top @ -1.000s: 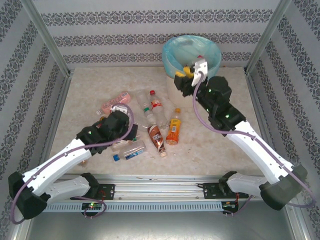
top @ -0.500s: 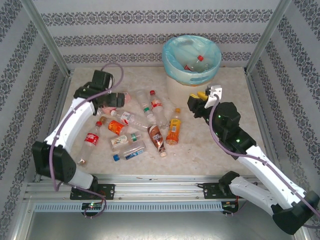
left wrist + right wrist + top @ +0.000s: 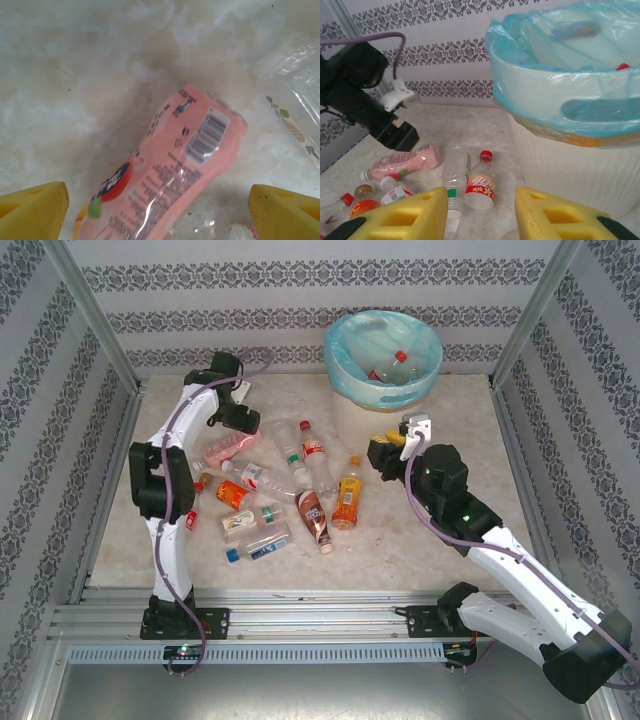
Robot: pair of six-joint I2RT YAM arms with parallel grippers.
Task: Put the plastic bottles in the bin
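Observation:
Several plastic bottles lie in a loose pile left of centre on the marble table. Among them are a pink one (image 3: 228,447), a red-labelled one with a red cap (image 3: 314,450), an orange one (image 3: 347,498) and a brown one (image 3: 313,517). My left gripper (image 3: 238,425) hovers open over the pink bottle (image 3: 185,165), whose body lies between its spread yellow fingertips (image 3: 32,210). My right gripper (image 3: 380,450) is open and holds nothing, just in front of the bin (image 3: 383,350), facing the red-capped bottle (image 3: 481,180). A red-capped bottle (image 3: 401,357) lies inside the bin.
The bin (image 3: 560,145) with its blue-green liner stands at the back, close behind my right gripper (image 3: 480,215). A clear green-banded bottle (image 3: 454,175) lies beside the red-capped one. Patterned walls and metal posts enclose the table.
My left arm swung from the near pile to the far left, over the pink bottle. My right arm drew back from over the bin toward the table, and a red-capped bottle now lies in the bin.

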